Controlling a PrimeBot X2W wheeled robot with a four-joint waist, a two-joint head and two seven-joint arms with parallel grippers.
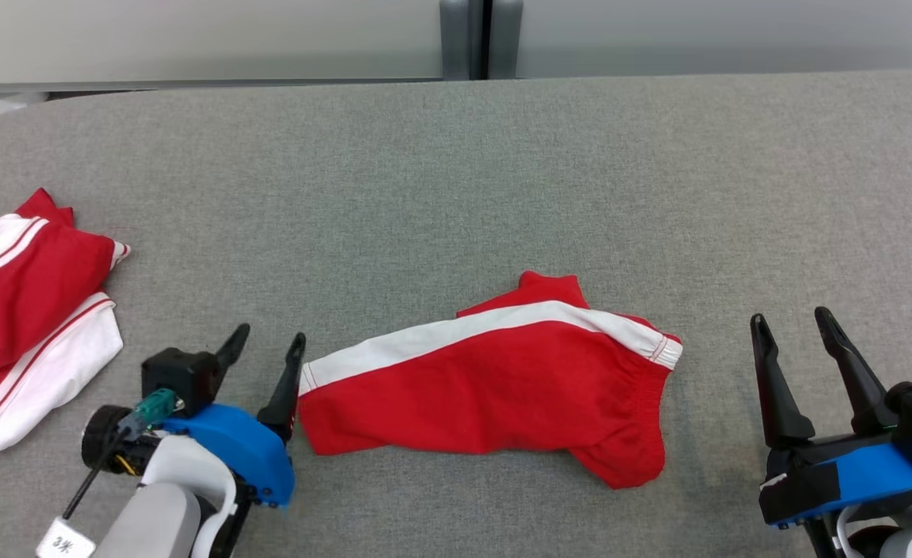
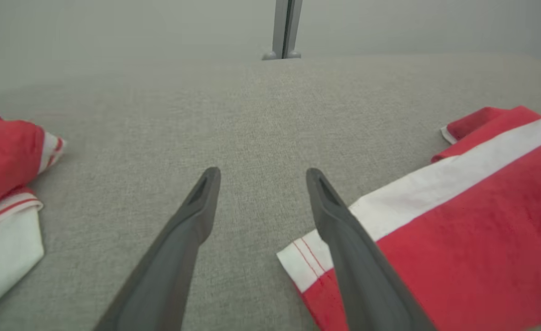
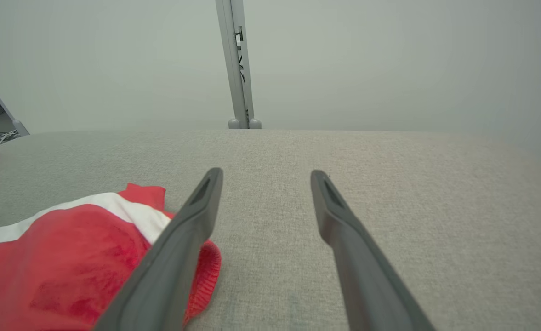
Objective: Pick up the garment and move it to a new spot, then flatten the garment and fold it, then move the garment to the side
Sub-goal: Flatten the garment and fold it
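Garment [image 1: 494, 395] was a pair of red shorts with a white side stripe. It lay rumpled on the counter [image 1: 456, 194] near the front edge, about midway along it. It looked doubled over, one leg on the other, with the waistband toward the robot's right and the leg hem toward its left. My read is the flattening and folding were still to do, with the move aside not yet made.

Left hand [image 1: 270, 335] sat at the hem end, fingers spread and holding nothing. Its inner finger was just beside the striped hem corner. From the left wrist, that finger crossed over the garment [image 2: 458, 239] corner, but I couldn't tell touching from hovering. Left hand [image 2: 262, 172] pointed at bare counter beyond the hem.

Right hand [image 1: 790, 316] was also spread and empty. It was off the waistband end, with a strip of bare counter between. From the right wrist, the garment [image 3: 68, 262] lay left of the right hand [image 3: 266, 172], outside the gap between its fingers.

The hands flanked the two ends, likely staged for a two-ended pickup or slide.

A pile [image 1: 29, 310] of red-and-white clothes sat at the left edge, well apart. That's probably where the garment goes.
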